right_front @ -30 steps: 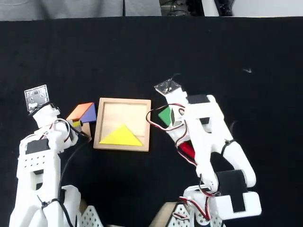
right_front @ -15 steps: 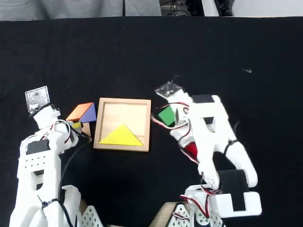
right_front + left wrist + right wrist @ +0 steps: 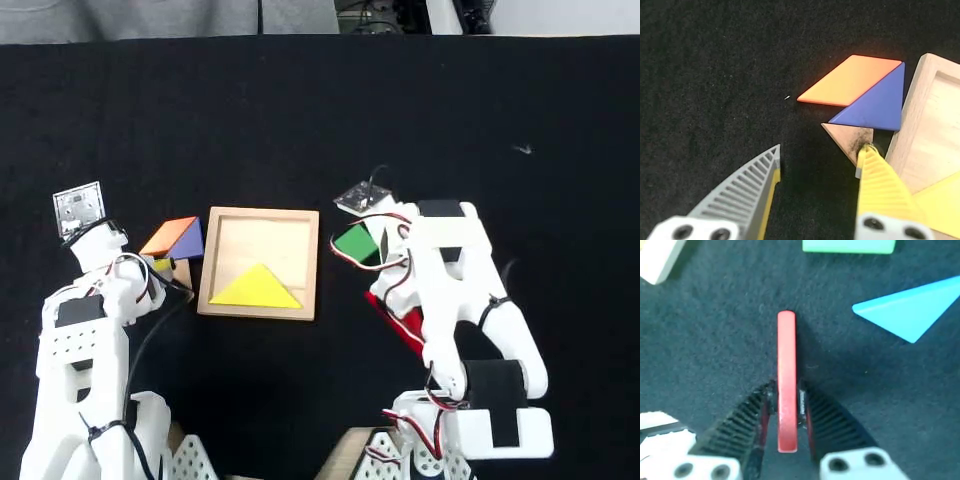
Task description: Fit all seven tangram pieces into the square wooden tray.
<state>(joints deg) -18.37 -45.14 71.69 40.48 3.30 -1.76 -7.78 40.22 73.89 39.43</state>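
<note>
Item, red piece [image 3: 786,355]: I am pinching it on edge in the right claw [image 3: 785,390], likely for carrying to the wooden tray [image 3: 260,214] mid-frame in the high view, while my left claw [image 3: 819,149] is gaping wide beside the tan triangle [image 3: 845,135].

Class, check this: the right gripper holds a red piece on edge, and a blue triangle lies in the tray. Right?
No: the high view shows the triangle in the tray is yellow. The right gripper does hold the red piece on edge.
</note>
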